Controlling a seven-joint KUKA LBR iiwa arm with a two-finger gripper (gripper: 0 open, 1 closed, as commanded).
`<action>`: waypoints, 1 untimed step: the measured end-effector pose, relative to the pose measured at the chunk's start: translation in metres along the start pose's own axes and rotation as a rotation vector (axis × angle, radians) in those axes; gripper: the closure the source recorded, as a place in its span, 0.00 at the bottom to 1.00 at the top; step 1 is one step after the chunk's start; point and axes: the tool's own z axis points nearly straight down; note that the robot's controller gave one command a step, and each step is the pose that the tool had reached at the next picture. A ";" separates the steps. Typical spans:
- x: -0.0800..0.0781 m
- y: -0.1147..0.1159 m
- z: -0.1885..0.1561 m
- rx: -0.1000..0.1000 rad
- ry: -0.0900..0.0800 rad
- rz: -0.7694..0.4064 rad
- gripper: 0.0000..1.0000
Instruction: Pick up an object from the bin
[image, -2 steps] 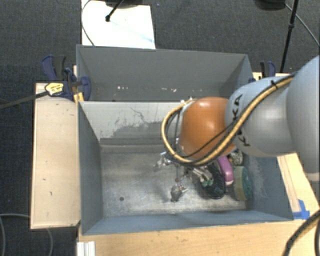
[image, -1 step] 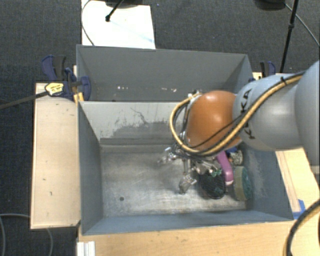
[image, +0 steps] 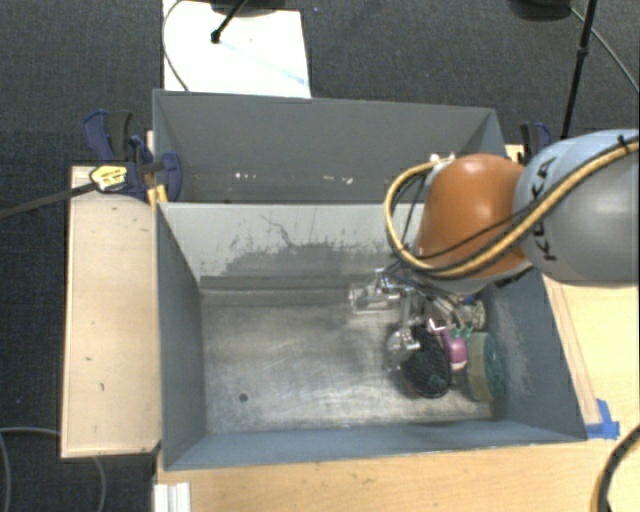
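Grey metal bin (image: 280, 370): four walls slope inward to a flat floor. The floor is scuffed and streaked pale, heaviest along the foot of the far wall, with one small dark spot toward the near-left. The contents lie in a single tight cluster at the view's right end of the floor, toward the near-right corner: a rounded black lump (image: 428, 372), a small pink piece (image: 456, 350) touching its right side, and a dull green disc-like thing (image: 488, 368) just beside the pink piece, closest to the right wall. The far side of the cluster is covered from above, so its extent there cannot be told.
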 end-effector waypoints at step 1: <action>0.031 -0.042 -0.028 0.000 0.006 0.088 0.00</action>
